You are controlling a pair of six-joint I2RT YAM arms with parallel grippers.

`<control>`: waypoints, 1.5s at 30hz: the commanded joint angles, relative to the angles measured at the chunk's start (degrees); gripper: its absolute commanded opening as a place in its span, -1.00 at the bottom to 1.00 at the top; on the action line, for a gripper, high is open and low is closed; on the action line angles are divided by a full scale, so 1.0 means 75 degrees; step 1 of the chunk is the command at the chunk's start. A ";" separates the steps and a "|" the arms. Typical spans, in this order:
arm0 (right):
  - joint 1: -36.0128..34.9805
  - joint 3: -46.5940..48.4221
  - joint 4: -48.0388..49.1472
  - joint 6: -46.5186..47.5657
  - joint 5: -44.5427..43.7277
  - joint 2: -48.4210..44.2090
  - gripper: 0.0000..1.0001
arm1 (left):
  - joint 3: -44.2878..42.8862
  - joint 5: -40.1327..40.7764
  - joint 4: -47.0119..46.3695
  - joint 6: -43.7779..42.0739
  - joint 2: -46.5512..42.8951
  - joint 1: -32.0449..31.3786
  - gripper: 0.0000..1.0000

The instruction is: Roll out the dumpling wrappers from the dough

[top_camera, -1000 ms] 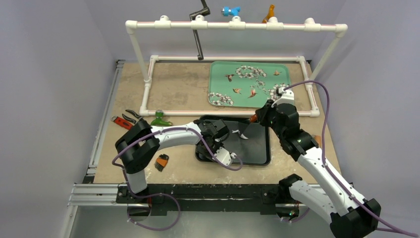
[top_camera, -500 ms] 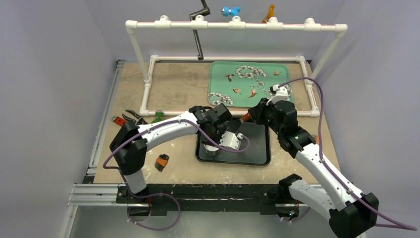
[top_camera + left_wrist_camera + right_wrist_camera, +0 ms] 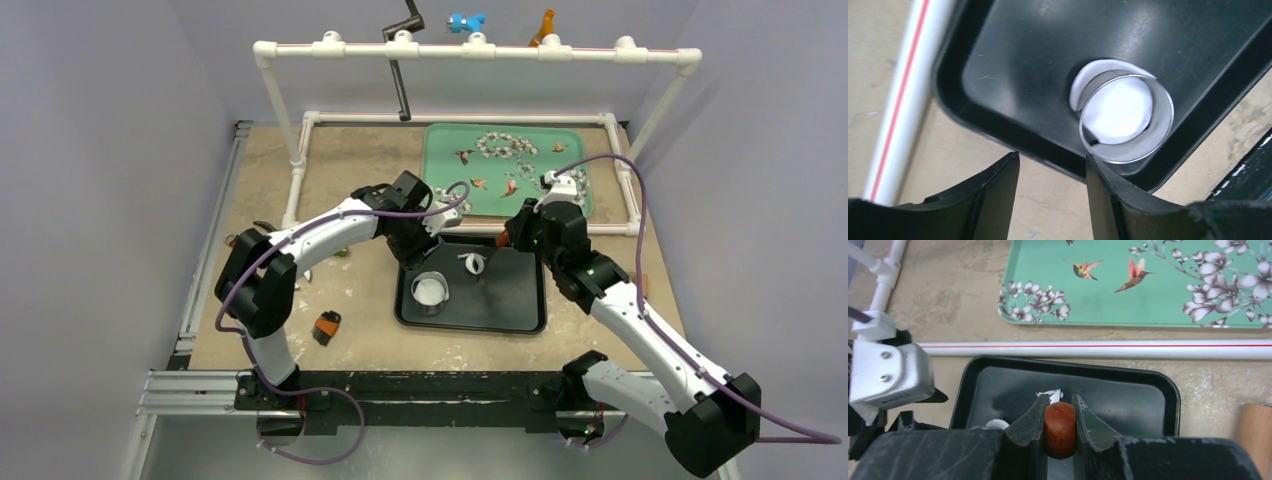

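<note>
Pale lilac walls (image 3: 110,150) on three sides. Tan speckled bench (image 3: 350,175), pale smudges toward front edge. White pipe frame (image 3: 470,50) across back, few tools hung on top bar. Green bird-print tray (image 3: 440,170) at back right; black tray (image 3: 470,326) nearer arms. Dumpling wrapper (image 3: 1120,107) lies flat inside metal ring (image 3: 1128,152), left part of black tray. Left fingers (image 3: 1100,195) spread apart, holding nothing, over tray's rim. Right fingers (image 3: 1035,422) pinched on reddish-brown wooden knob (image 3: 1060,427).
</note>
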State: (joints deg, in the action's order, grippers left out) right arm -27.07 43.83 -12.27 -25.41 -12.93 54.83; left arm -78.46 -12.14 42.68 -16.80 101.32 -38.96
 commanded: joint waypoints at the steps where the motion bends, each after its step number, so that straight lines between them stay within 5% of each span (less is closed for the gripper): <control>1: -0.0107 0.0452 0.0320 0.0224 0.0721 -0.0174 -1.00 | 0.0109 -0.0606 -0.0512 0.0990 0.0305 -0.0173 0.01; 3: -0.0106 0.0266 0.0926 0.0115 0.1653 -0.0393 -1.00 | 0.0133 -0.0746 -0.0580 0.1069 0.0384 -0.0174 -0.06; 8: -0.0113 0.0898 -0.0396 0.0206 -0.0271 0.0086 -1.00 | 0.0160 -0.0640 -0.0700 0.1169 0.0715 -0.0225 -0.10; 14: -0.0109 0.0351 0.0720 0.0028 0.1826 -0.0355 -1.00 | 0.0192 -0.0510 -0.0900 0.1187 0.0830 -0.0245 -0.28; 29: -0.0116 -0.0299 0.1068 -0.1370 0.2624 0.0459 -1.00 | 0.0505 -0.0468 -0.1195 0.1345 0.0605 -0.0261 -0.99; 37: -0.0114 -0.0332 0.0875 -0.1860 0.2114 0.0078 -1.00 | 0.0892 -0.0150 -0.1601 0.1367 0.0313 -0.0360 -1.00; 45: -0.0131 -0.1101 0.2116 -0.2212 0.2559 0.0507 -1.00 | 0.1019 0.0063 -0.1921 0.1178 0.0338 -0.0627 -1.00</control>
State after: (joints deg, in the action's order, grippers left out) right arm -27.42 37.89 -4.19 -36.86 2.31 56.07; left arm -70.63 -11.07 31.92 -8.08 104.64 -42.74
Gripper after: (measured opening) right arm 0.145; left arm 0.014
